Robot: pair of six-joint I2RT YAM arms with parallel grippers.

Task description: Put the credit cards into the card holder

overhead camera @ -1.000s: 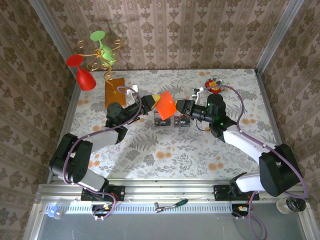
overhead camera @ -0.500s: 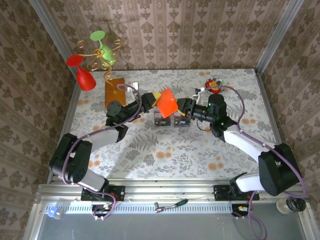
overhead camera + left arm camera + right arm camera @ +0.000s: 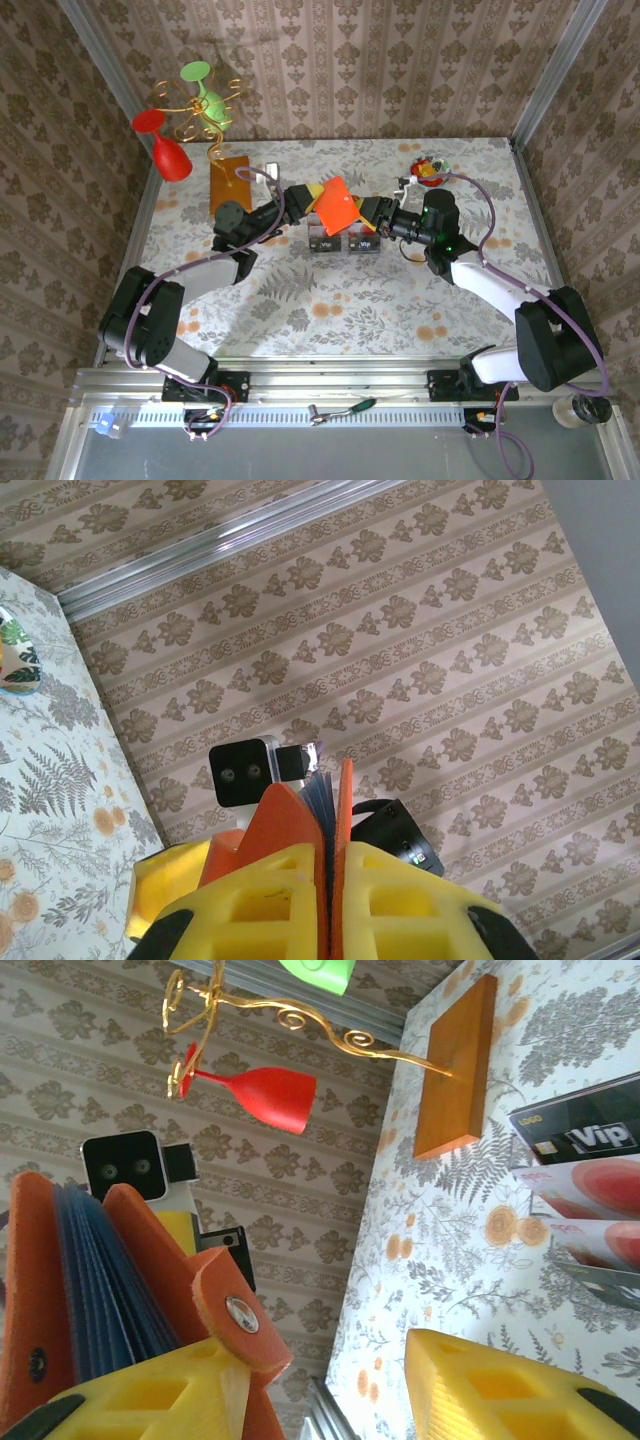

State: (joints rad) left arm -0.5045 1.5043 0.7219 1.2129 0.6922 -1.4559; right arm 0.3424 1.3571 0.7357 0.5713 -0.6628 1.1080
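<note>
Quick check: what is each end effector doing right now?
Left end effector: closed on the orange card holder.
Right end effector: open, gripping nothing; one finger seems to rest against the card holder's snap flap.

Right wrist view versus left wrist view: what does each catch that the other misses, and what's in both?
Extra in right wrist: the credit cards on the table, the wooden block and red glass. Extra in left wrist: the left gripper shut on the card holder. Shared: that orange holder with its blue pockets, the floral table, the wallpaper.
</note>
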